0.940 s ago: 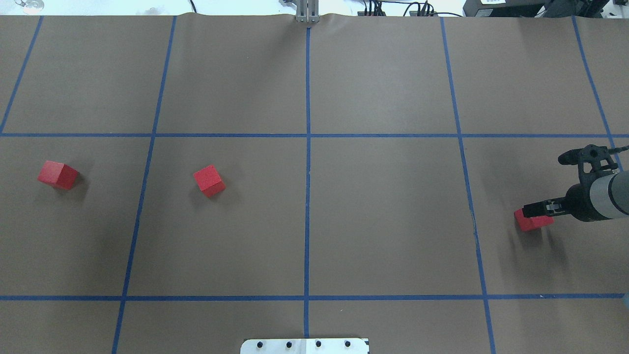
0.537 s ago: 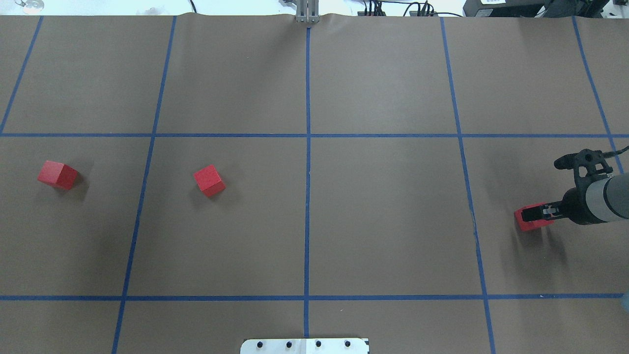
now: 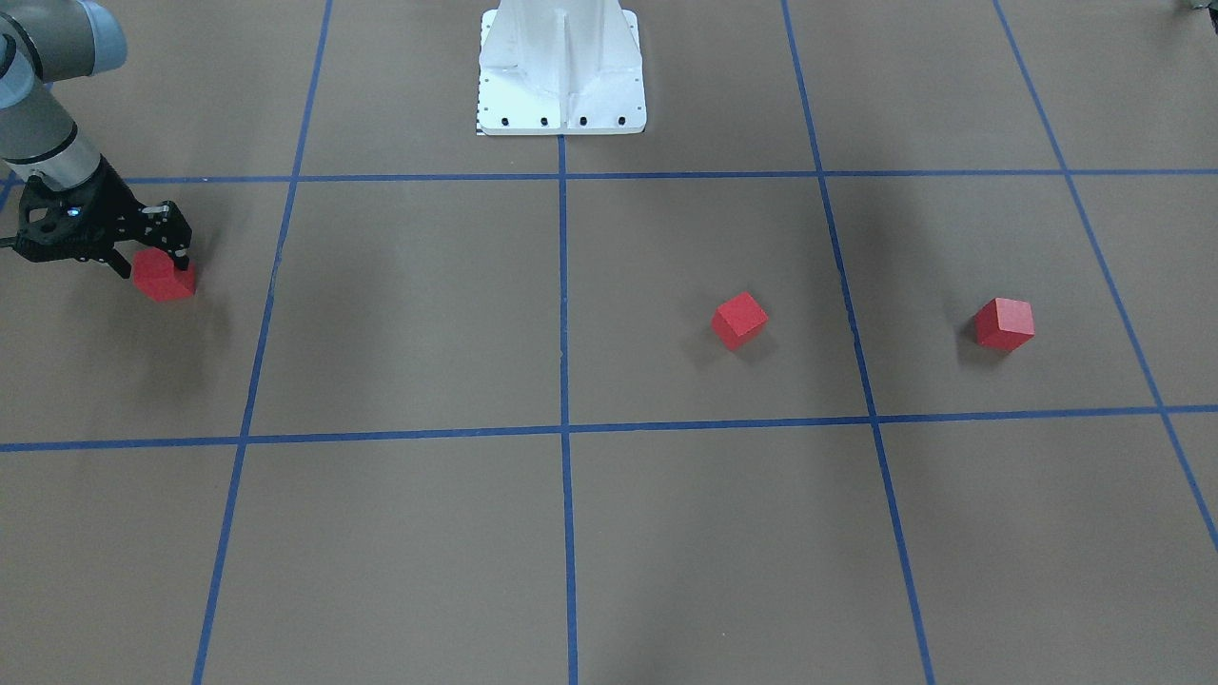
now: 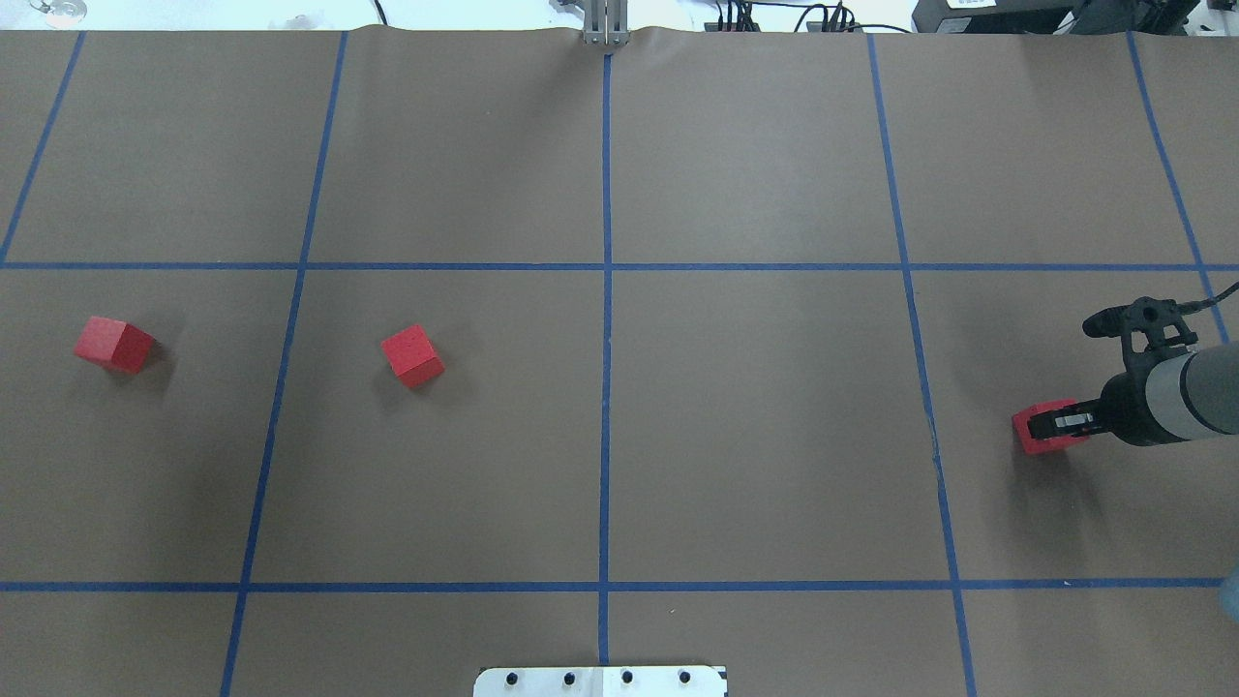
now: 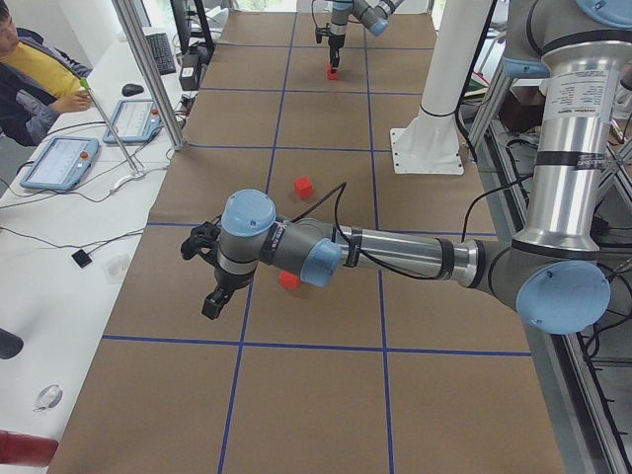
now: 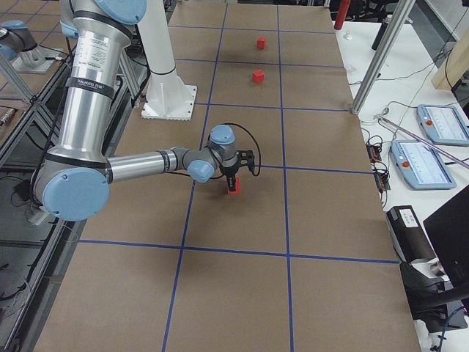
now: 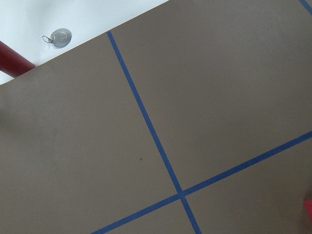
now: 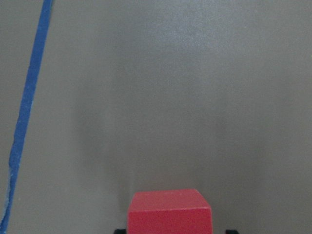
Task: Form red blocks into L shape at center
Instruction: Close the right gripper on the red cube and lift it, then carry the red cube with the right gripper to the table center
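Three red blocks lie on the brown gridded surface. Two sit left of the center line (image 4: 605, 426): one at the far left (image 4: 114, 344) and one nearer the middle (image 4: 412, 354). The third block (image 4: 1034, 440) is at the far right. My right gripper (image 4: 1043, 423) is down over it, open, with a finger on each side (image 3: 181, 259). The right wrist view shows this block (image 8: 169, 212) between the fingertips with small gaps. My left gripper (image 5: 210, 304) hovers beyond the far-left block and shows only in the exterior left view, so I cannot tell its state.
The white robot base plate (image 4: 600, 681) sits at the near edge on the center line. A post clamp (image 4: 605, 24) stands at the far edge. Operators' tablets (image 5: 59, 163) and a person are beside the table.
My right gripper has lowered from just above the far-right red block to straddle it. The block and the other two blocks have not moved.
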`<state>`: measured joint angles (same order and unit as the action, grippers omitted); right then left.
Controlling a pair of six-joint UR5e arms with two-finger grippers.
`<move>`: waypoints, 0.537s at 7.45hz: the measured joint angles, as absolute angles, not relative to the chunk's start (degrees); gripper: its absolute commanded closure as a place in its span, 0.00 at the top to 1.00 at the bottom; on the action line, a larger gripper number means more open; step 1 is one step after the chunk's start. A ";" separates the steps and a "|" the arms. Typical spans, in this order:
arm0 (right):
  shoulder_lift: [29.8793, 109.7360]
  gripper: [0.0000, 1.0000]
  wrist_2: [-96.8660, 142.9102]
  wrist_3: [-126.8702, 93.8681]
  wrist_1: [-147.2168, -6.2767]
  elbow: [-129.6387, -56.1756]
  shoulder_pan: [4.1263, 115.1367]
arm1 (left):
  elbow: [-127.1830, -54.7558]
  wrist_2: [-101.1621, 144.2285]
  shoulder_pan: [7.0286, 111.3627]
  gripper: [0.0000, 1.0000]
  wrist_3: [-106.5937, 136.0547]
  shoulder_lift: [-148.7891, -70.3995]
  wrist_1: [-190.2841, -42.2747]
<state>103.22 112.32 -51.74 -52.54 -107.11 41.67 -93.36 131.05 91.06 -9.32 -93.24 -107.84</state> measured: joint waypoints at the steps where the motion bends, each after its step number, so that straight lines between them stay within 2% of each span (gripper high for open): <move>1: 101.67 0.00 112.36 -51.65 -52.97 -107.43 41.56 | -93.30 131.05 91.05 1.00 -9.32 -93.08 -108.17; 2: 97.74 0.00 112.44 -51.61 -55.38 -107.52 41.77 | -93.28 131.05 91.05 1.00 -9.32 -93.00 -108.36; 4: 80.97 0.00 111.77 -51.89 -72.86 -107.74 41.82 | -92.99 131.10 91.05 1.00 -9.31 -92.63 -108.63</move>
<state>80.97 111.77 -51.89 -72.86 -107.74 41.82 -92.99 131.10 91.05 -9.31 -92.63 -108.63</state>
